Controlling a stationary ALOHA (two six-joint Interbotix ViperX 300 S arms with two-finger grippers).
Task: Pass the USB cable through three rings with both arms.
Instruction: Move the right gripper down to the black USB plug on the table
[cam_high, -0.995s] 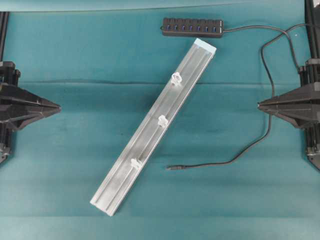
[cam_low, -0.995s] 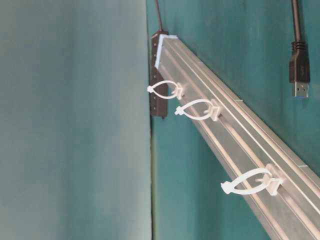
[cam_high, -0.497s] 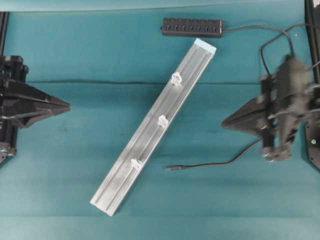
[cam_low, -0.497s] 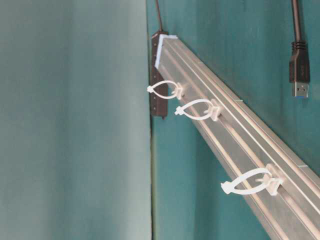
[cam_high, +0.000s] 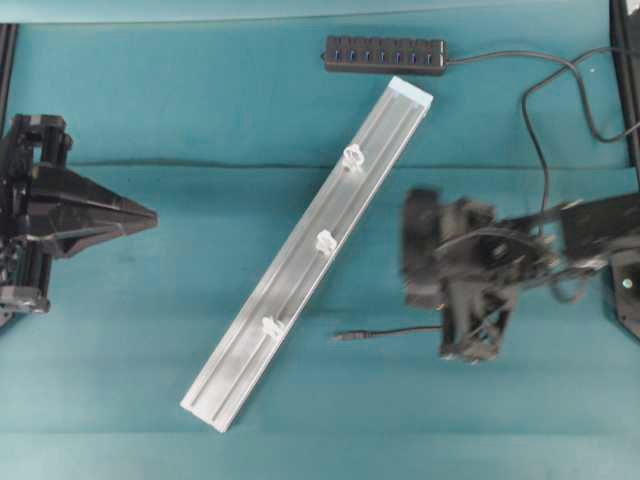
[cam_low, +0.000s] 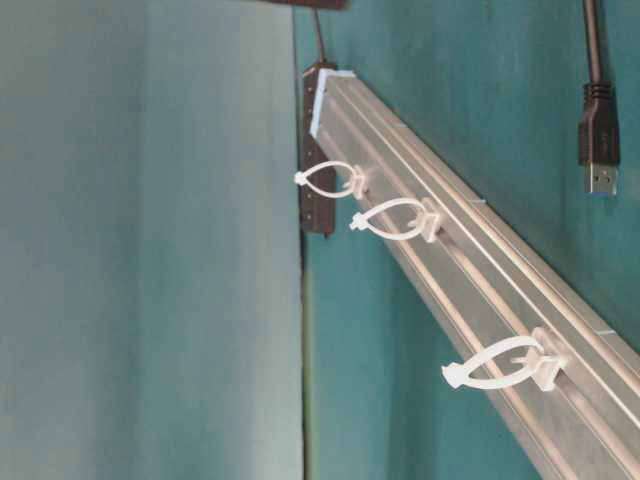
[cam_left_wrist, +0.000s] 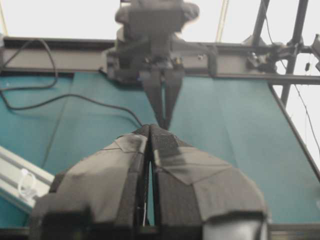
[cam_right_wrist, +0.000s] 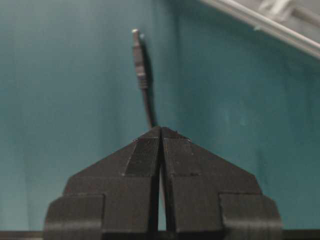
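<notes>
Rail (cam_high: 310, 258) with three rings (cam_low: 400, 219) visible overhead; right wrist view alone shows right gripper (cam_right_wrist: 160, 131) pressed together above USB cable (cam_right_wrist: 141, 80); left gripper (cam_left_wrist: 150, 129) likewise closed, empty.

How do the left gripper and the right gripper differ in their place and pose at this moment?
The left gripper sits at the table's left edge, level, pointing toward the rail; the right gripper has reached in to a spot just above the USB cable on the cloth. The left gripper looks sharp in the overhead view; the right gripper is blurred. The left gripper is far from the cable; the right gripper faces its plug. Both are shut and hold nothing.
</notes>
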